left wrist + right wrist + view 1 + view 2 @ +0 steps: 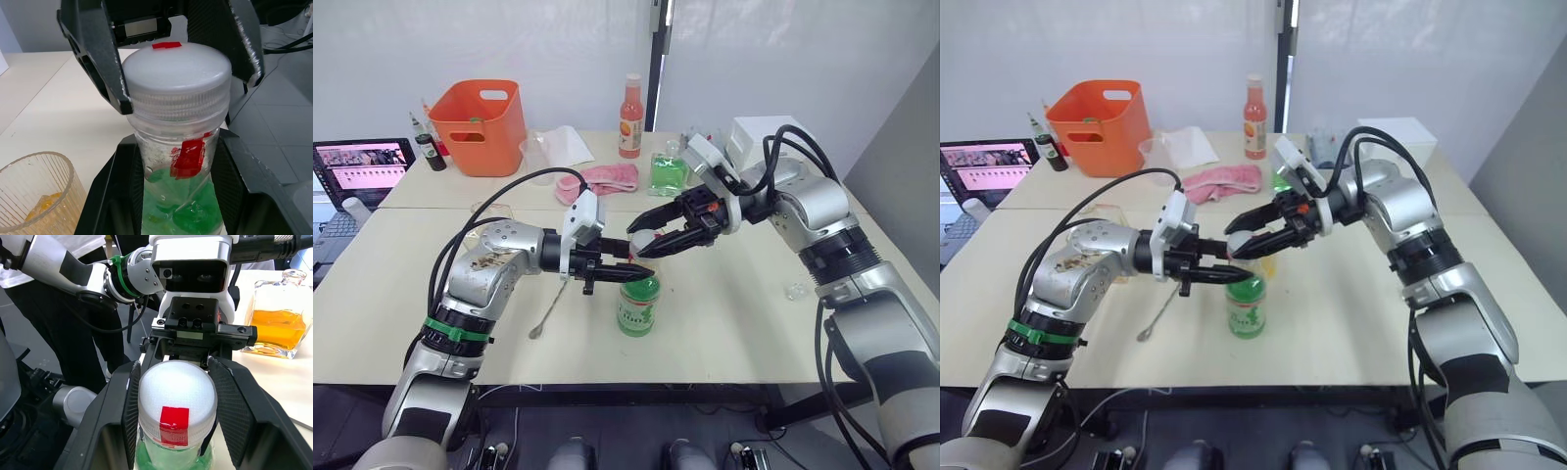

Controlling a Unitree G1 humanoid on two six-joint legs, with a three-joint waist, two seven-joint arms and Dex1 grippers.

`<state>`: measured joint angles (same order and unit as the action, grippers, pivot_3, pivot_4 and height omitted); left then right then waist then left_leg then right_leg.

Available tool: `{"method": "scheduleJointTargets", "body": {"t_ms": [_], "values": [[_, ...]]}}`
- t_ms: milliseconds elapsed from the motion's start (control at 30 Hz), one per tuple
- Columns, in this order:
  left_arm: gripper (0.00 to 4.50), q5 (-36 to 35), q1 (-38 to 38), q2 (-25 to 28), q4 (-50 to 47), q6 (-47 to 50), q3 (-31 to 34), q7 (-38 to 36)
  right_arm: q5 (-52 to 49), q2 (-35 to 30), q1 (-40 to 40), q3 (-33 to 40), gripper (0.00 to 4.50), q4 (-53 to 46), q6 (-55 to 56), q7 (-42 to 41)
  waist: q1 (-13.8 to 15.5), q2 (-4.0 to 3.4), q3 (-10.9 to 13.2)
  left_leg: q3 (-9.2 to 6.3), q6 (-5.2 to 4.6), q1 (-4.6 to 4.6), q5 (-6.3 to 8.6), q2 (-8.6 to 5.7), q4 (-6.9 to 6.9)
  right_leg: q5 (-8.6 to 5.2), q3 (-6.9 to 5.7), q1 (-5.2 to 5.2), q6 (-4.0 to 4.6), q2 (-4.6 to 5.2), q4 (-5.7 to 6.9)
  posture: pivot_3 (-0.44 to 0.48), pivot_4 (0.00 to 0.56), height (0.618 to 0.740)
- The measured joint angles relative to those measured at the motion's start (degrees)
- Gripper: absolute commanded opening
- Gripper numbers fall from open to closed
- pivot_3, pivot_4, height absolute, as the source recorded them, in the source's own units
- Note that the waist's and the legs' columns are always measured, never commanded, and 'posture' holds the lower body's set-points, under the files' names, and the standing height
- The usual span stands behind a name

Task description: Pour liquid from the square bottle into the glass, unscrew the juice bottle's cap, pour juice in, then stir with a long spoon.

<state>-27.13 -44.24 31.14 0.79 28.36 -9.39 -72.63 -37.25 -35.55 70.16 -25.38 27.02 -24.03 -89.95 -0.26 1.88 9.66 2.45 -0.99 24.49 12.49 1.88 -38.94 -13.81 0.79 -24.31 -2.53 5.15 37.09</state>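
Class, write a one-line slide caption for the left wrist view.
Left gripper holds the juice bottle by its neck while the right gripper's fingers flank its white cap.

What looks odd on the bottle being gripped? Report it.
Two red tape patches sit on the slim clear plastic juice bottle: one atop its round white screw cap, one on the neck. Nothing looks spilled or askew.

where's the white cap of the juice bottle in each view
Left eye view: cap near the centre, atop the juice bottle.
Right eye view: cap just left of centre.
Left wrist view: cap in the upper middle.
Right wrist view: cap in the lower middle.
Shared landmark: the red tape on the cap, seen in both wrist views.
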Motion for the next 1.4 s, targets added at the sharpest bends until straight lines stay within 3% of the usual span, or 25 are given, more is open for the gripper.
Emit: {"method": "scheduleJointTargets", "body": {"t_ms": [100, 267, 400, 567, 700, 833, 1200, 1233, 1400], "values": [[1.44, 0.1, 0.0, -0.1, 0.2, -0.7, -0.2, -0.3, -0.6, -2.1, -1.5, 5.4, 4.45, -3.1, -2.9, 0.2, 0.3, 0.00, 0.0, -0.02, 0.00, 0.09, 0.00, -0.01, -0.01, 0.00, -0.01, -0.04, 0.00, 0.02, -0.01, 0.000, 0.150, 0.715], [1.44, 0.1, 0.0, 0.0, 0.5, -1.0, -0.1, -0.5, -7.3, -5.4, -9.6, 17.8, 4.48, -20.5, -12.3, 8.0, 0.6, 0.00, 0.0, -0.11, 0.00, 0.10, 0.00, 0.02, 0.00, 0.01, -0.04, -0.05, 0.00, 0.02, 0.01, 0.000, 0.150, 0.715], [1.44, 0.1, 0.3, 0.0, 0.5, -1.2, 0.0, -0.1, -8.8, -5.9, -20.1, 23.8, 4.48, -40.3, -22.1, 27.8, 0.5, -0.01, 0.0, -0.13, 0.01, 0.05, 0.00, 0.02, -0.02, 0.01, 0.01, -0.06, 0.00, 0.05, 0.04, 0.000, 0.150, 0.715], [1.44, 0.0, 0.7, -0.2, 0.1, -1.1, 0.1, 0.2, -11.1, -0.8, -28.3, 30.3, 4.48, -58.7, -37.6, 56.5, 0.7, 0.00, 0.0, -0.21, 0.02, 0.07, -0.02, -0.01, -0.04, 0.01, 0.00, -0.02, 0.01, 0.07, 0.03, 0.000, 0.150, 0.715], [1.44, -0.1, 0.7, -0.2, 0.1, -1.1, 0.2, 0.1, -14.2, 3.4, -30.7, 33.2, 4.48, -66.1, -45.2, 69.2, 0.7, -0.01, 0.0, -0.20, 0.02, 0.06, -0.02, 0.00, -0.04, 0.01, -0.01, -0.02, 0.01, 0.03, 0.02, 0.000, 0.150, 0.715], [1.44, 0.0, 0.7, -0.3, 0.2, -1.1, 0.2, 0.0, -18.0, 6.4, -31.5, 33.3, 4.48, -69.4, -50.2, 76.6, 0.6, -0.01, 0.0, -0.20, 0.02, 0.05, -0.02, -0.01, -0.04, 0.01, 0.00, 0.00, 0.01, 0.03, 0.00, 0.000, 0.150, 0.715], [1.44, 0.1, 0.7, -0.9, 0.9, -1.9, 0.2, -0.3, -20.3, 8.2, -29.5, 31.6, 4.48, -68.4, -52.6, 83.1, 0.5, -0.01, 0.0, -0.20, 0.01, 0.08, -0.02, -0.03, -0.04, 0.00, -0.02, 0.01, 0.00, 0.03, -0.02, 0.000, 0.150, 0.715], [1.44, 0.1, 0.7, -0.9, 0.9, -1.9, 0.2, -0.3, -20.4, 8.3, -29.5, 31.5, 3.97, -68.4, -52.6, 83.4, 0.6, -0.01, 0.0, -0.20, 0.01, 0.08, -0.02, -0.03, -0.04, 0.00, -0.02, 0.01, 0.00, 0.03, -0.03, 0.000, 0.150, 0.715], [1.44, 0.1, 0.7, -0.8, 0.9, -1.9, 0.2, -0.3, -21.8, 9.1, -29.5, 31.3, 2.36, -68.0, -52.5, 84.4, 0.5, -0.01, 0.0, -0.20, 0.01, 0.08, -0.02, -0.02, -0.04, 0.00, -0.02, 0.01, 0.00, 0.02, -0.02, 0.000, 0.150, 0.715]]}}
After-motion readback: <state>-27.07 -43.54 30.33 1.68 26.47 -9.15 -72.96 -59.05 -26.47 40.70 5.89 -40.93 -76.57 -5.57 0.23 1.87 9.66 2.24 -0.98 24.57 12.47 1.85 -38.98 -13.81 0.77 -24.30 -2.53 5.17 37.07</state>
